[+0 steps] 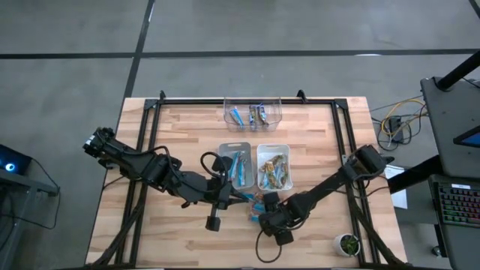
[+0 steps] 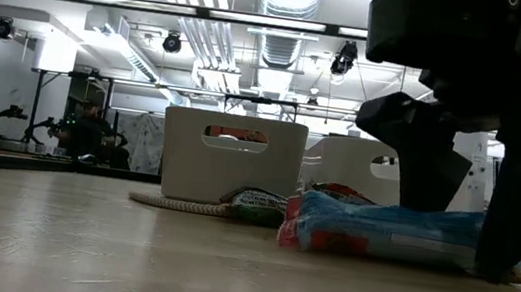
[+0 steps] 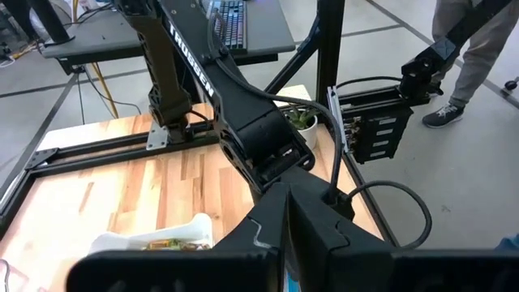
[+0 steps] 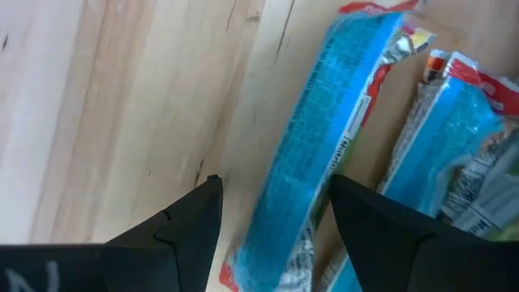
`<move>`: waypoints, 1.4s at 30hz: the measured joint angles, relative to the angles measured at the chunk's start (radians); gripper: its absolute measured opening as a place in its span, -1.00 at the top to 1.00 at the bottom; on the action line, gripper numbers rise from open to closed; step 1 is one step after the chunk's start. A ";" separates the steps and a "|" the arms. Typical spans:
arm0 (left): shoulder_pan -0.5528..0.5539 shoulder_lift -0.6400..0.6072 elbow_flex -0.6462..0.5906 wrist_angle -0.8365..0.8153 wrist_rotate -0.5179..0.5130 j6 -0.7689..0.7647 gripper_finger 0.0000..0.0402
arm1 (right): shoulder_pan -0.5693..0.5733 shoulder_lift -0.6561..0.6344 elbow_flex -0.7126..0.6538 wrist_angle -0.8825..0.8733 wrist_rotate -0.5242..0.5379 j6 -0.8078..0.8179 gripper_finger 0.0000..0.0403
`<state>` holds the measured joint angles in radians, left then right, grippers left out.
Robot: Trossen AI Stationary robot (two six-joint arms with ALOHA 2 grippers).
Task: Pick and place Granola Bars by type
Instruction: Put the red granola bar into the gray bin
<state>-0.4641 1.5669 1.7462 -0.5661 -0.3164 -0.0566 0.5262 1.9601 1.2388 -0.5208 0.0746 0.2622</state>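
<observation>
Several blue granola bars lie loose on the table in front of the bins. In the right wrist view one blue bar lies flat between the fingers of my right gripper, which is open and points down over it. A second blue bar lies beside it. In the low view my right gripper's fingers stand over that blue bar. My left gripper hovers just left of the loose bars, fingers shut, facing the right arm. A sliver of blue shows under it. My right gripper has one finger on each side of the blue bar, across its length, coming from above; I cannot tell whether the fingers touch the wrapper. My left gripper is shut, and the sliver of blue below it is not in its hold.
A grey bin holds blue bars and a white bin beside it holds greenish-gold bars. A clear bin with a few bars sits at the far edge. A small plant stands at the near right corner. A person stands beyond the table.
</observation>
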 joint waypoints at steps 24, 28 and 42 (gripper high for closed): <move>0.003 0.000 0.000 -0.004 0.000 -0.004 1.00 | 0.000 0.048 0.065 -0.057 0.004 0.019 0.62; 0.003 0.000 0.000 -0.004 0.000 -0.003 1.00 | 0.000 0.042 0.065 -0.062 0.004 0.019 0.71; 0.003 0.000 0.000 -0.004 0.000 -0.003 1.00 | -0.002 -0.113 0.065 -0.082 0.006 0.154 0.73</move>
<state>-0.4614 1.5669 1.7462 -0.5697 -0.3164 -0.0597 0.5245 1.8468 1.3034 -0.6031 0.0803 0.4166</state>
